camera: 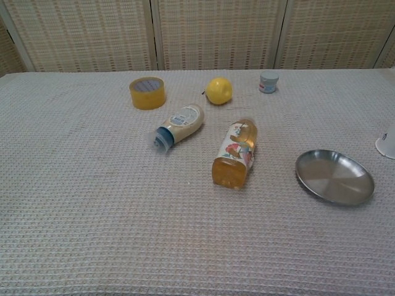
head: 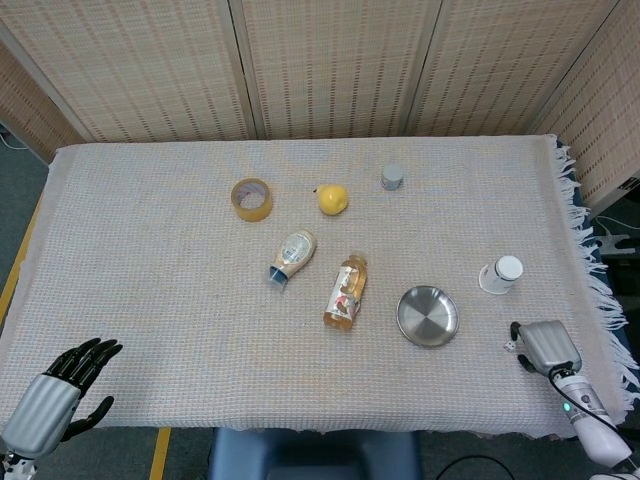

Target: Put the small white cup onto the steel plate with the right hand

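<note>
The small white cup [head: 500, 274] stands near the table's right edge, and only a sliver of the cup [camera: 387, 145] shows at the chest view's right border. The steel plate [head: 428, 316] sits empty to the cup's front-left, and the same plate [camera: 334, 176] is plain in the chest view. My right hand [head: 547, 346] hovers at the front right corner, just in front of the cup, with its silver back up. A dark thumb and finger jut left, the other fingers are hidden, and it holds nothing. My left hand [head: 60, 390] is at the front left corner, fingers spread and empty.
An orange drink bottle [head: 345, 292] lies left of the plate, with a squeeze bottle [head: 292, 256] beyond it. A tape roll [head: 252, 198], a lemon [head: 333, 199] and a small jar [head: 392, 177] stand further back. A tiny white cube [head: 508, 346] lies beside my right hand.
</note>
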Controlling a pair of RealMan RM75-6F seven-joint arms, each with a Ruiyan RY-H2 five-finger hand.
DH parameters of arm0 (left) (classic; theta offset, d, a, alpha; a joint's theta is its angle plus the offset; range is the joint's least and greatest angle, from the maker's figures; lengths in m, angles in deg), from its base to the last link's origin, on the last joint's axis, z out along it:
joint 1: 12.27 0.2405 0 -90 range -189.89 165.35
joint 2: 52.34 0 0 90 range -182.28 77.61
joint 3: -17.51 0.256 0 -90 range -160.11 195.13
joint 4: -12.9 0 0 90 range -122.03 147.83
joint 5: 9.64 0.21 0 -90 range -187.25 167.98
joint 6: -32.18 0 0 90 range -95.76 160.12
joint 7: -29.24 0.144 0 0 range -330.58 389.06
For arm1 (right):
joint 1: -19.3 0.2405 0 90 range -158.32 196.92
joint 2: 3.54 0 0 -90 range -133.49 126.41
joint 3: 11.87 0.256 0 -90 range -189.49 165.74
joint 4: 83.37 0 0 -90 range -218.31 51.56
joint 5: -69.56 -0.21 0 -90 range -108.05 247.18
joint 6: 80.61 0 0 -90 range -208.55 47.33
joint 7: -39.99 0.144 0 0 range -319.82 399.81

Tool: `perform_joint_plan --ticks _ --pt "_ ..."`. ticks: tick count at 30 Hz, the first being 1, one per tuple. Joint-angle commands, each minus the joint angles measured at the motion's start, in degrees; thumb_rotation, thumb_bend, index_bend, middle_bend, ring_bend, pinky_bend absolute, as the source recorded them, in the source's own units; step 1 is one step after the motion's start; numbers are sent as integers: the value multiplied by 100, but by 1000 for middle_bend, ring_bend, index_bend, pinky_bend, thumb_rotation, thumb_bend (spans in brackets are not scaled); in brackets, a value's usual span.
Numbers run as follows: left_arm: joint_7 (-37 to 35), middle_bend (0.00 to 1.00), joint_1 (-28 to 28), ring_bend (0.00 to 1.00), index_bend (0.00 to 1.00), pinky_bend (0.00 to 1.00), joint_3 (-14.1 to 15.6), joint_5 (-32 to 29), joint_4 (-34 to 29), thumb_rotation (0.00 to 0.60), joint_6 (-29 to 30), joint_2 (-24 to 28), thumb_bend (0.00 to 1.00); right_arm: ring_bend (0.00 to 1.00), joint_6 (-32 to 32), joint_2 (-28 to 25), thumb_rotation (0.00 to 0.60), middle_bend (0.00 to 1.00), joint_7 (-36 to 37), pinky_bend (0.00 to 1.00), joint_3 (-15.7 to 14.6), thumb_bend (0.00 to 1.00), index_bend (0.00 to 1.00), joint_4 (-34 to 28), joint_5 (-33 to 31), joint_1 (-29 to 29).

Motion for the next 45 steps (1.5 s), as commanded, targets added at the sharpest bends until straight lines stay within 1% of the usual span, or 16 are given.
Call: perform_joint_plan --ticks 1,14,18,23,30,34,38,44,45 --pt "-1 125 -1 114 118 246 -5 -3 0 600 -1 -2 327 705 18 65 600 808 62 933 3 194 451 87 20 27" --pt "-23 125 7 114 118 246 -11 0 -4 600 9 9 326 705 49 313 600 808 587 933 -86 194 452 476 312 105" --pt "-25 126 5 114 118 246 -13 -1 1 600 3 9 326 708 21 328 600 809 607 933 -88 194 468 507 325 102" --pt "-23 125 7 115 118 246 -16 2 -1 600 5 8 326 716 -64 337 600 816 567 936 -75 194 525 508 330 82" --pt "-26 126 12 114 118 246 -19 -2 -5 600 9 9 326 717 -77 311 600 817 379 938 -64 194 532 441 261 71" --pt "-27 125 12 115 118 246 -21 1 -9 600 9 12 326 722 -106 329 600 820 359 941 -35 194 555 414 236 72" --pt "-33 125 12 114 118 246 -20 -6 -10 600 0 11 327 726 -246 298 600 823 445 945 5 194 566 238 379 119" --pt "-44 126 9 114 118 246 -24 -21 -9 600 -14 12 326 726 -619 104 600 823 284 945 82 194 566 -403 750 244" --pt "-45 126 9 114 118 246 -25 -21 -8 600 -14 12 326 726 -632 96 600 823 274 945 88 194 566 -433 764 252"
